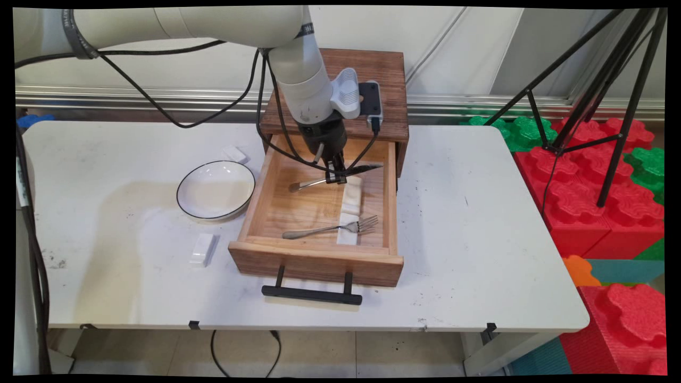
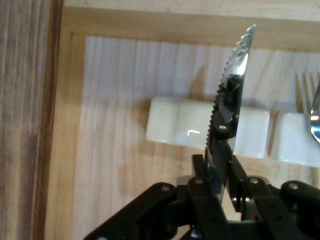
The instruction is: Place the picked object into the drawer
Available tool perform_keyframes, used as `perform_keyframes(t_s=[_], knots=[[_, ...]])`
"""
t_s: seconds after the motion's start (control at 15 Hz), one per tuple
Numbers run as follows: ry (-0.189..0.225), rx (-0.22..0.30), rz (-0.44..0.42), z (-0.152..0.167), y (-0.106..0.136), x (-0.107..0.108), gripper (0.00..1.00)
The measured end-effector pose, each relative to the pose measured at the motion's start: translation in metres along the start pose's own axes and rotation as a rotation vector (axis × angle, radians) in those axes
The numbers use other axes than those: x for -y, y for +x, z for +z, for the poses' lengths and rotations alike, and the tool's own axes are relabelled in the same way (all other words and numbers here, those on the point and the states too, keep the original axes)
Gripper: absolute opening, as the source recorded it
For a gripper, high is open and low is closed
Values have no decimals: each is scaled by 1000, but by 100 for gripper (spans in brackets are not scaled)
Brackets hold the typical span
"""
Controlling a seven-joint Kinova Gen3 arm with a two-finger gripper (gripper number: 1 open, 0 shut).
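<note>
Steel knife [image 2: 231, 95] clamped between jaws

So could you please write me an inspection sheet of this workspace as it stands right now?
Surface: white table, scuffed, bearing a small wooden cabinet with its drawer pulled open.
Things: knife held over the drawer, serrated blade above a white rest; fork lying in the drawer, tines on a second rest.
Clutter: empty bowl left of the drawer; two white blocks on the table.
Gripper: shut on the knife.
Cables: black cables hang from the arm.
Surroundings: tripod, red and green foam blocks at right.
</note>
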Motion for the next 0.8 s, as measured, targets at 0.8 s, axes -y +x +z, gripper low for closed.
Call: perform_keyframes(t_s=[0.8], knots=[[-24, 11, 25, 25, -8, 4, 0]])
